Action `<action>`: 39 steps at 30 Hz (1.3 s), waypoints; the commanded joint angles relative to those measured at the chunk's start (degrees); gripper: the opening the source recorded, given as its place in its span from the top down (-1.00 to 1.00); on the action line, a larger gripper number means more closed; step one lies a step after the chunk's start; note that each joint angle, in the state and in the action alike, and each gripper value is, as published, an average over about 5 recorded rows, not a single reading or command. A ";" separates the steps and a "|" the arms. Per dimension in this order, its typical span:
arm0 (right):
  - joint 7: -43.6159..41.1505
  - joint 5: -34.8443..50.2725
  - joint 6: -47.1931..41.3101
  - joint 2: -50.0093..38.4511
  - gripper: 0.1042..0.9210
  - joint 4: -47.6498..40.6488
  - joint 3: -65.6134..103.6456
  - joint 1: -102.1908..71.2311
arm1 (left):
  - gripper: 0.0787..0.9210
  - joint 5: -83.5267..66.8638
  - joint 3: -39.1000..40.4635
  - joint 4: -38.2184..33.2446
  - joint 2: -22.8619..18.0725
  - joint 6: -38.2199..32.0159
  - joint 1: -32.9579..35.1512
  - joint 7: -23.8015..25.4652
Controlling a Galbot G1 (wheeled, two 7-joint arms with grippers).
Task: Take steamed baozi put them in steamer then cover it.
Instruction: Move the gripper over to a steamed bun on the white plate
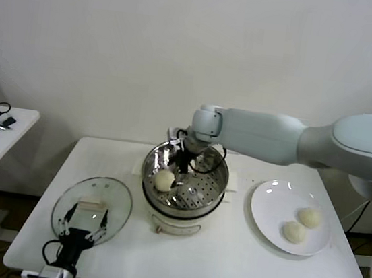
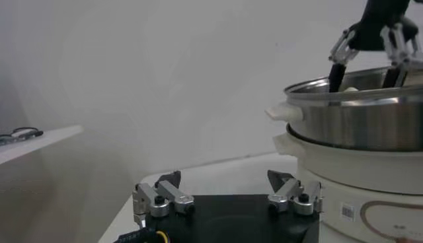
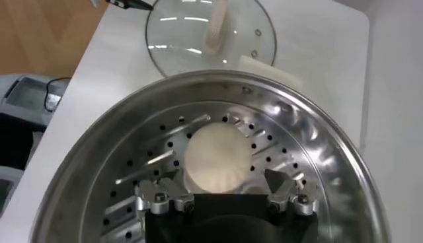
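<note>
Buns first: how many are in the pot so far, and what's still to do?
One steamed baozi lies in the steamer, with the right gripper just above it, fingers open, apparently having let go. Two more buns wait on the white plate. The cover rests on the table beside the steamer, near the open left gripper. Left: move those buns, then cover.

A lab-like test room: a bare white wall point(image 1: 184, 44), a plain white desk point(image 1: 225, 259), and at nine o'clock a side desk point(image 1: 11, 124) strewn with cables.

Bright, even light; steel glare
</note>
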 commanded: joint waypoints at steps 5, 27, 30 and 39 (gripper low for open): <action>-7.01 -3.66 1.81 -17.43 -0.76 6.93 0.76 8.54 | -0.77 0.06 -0.14 0.25 0.24 0.10 -0.45 -0.65; -13.14 -43.76 10.87 -48.24 -0.76 9.71 15.11 -17.15 | -0.77 1.83 -0.51 -0.16 -0.35 1.85 -0.33 -1.78; -13.18 -47.63 11.97 -48.67 -0.76 7.77 20.42 -23.22 | -0.77 2.17 -0.57 -0.20 -0.58 1.91 -0.22 -1.82; -12.28 -52.66 13.52 -45.95 -0.76 1.48 30.67 -35.41 | -0.77 2.42 -0.99 0.31 -0.72 2.04 -0.14 -1.89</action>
